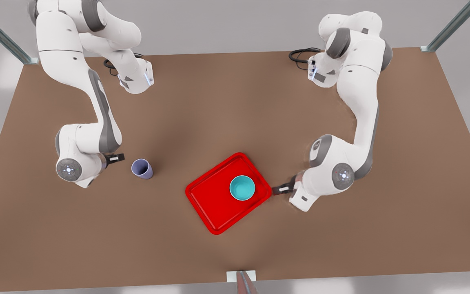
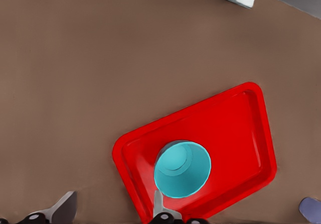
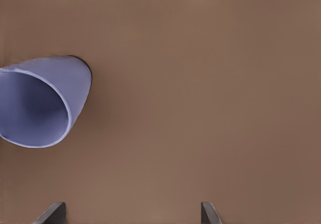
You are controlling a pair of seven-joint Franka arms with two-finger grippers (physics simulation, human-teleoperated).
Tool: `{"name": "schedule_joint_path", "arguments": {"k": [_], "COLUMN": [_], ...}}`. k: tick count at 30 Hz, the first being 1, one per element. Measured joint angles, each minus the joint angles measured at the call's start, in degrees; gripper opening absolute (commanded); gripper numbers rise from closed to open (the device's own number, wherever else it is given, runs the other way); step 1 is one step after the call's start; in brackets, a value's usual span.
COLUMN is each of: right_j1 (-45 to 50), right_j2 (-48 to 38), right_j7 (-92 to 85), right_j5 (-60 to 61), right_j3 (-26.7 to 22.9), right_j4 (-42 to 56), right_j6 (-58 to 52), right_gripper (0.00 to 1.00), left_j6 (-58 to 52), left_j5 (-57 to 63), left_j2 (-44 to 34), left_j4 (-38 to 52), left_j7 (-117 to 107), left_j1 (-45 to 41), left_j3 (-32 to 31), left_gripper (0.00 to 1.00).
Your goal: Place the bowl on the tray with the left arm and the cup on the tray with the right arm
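Note:
The teal bowl (image 1: 242,188) stands upright on the red tray (image 1: 214,204), near the tray's edge on the front view's right. Just beyond that edge my left gripper (image 1: 280,189) is open and holds nothing. From its wrist, the left gripper (image 2: 110,206) has one finger (image 2: 159,204) close against the bowl (image 2: 181,169) and the other off the tray (image 2: 241,133), over bare table. The lavender cup (image 1: 142,168) stands on the table to the front view's left of the tray. My right gripper (image 1: 116,157) is open a short way from it. From that wrist, the cup (image 3: 37,103) lies off to one side of the open right gripper (image 3: 130,210).
The brown table (image 1: 235,102) has metal frame posts at its far corners and a small bracket (image 1: 241,277) at the middle of its near edge. Black cables (image 1: 300,55) lie by the arm bases. A sliver of the cup (image 2: 311,209) shows past the tray.

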Motion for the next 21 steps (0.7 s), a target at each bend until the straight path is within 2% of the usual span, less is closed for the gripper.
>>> {"name": "schedule_joint_path", "arguments": {"k": [3,4,5,7,8,9,11,15,21], "right_j1": [1.5,1.6,1.7,1.8,1.9,1.8,1.9,3.2,3.5], "right_j2": [2.2,2.5,2.8,3.0,3.0,3.0,3.1,2.7,3.2], "right_j7": [3.1,4.0,4.9,6.4,7.1,7.8,9.1,11.1,13.4], "right_j5": [2.6,3.2,3.7,4.9,5.5,6.1,7.4,9.6,10.6], "right_j3": [-0.4,-0.5,-0.6,-1.2,-1.4,-1.6,-1.8,-2.0,-2.6], "right_j4": [1.1,1.2,1.7,2.0,1.8,1.6,1.4,-0.4,-0.5], "right_j6": [3.9,4.8,5.6,6.6,6.7,6.6,6.1,3.9,2.3], "right_gripper": [1.0,1.0,1.0,1.0,1.0,1.0,1.0,1.0,1.0], "left_j6": [-15.3,-18.3,-19.6,-20.5,-21.1,-21.9,-23.2,-26.3,-29.1], "left_j5": [8.7,10.6,11.2,12.1,12.4,12.6,12.8,12.9,12.0], "left_j2": [-9.5,-14.3,-20.7,-29.6,-30.7,-30.5,-29.5,-29.2,-29.2], "left_j4": [2.7,-2.5,-11.2,-22.4,-23.7,-23.8,-22.3,-18.1,-17.4], "left_j7": [2.2,3.3,4.6,7.3,8.6,9.8,11.9,16.0,20.5], "left_j1": [4.8,6.1,6.0,0.1,-4.0,-5.9,-7.1,-6.5,-7.0], "left_j3": [-0.2,-0.1,3.1,14.4,20.0,23.0,25.5,26.3,26.3], "left_gripper": [1.0,1.0,1.0,1.0,1.0,1.0,1.0,1.0,1.0]}}
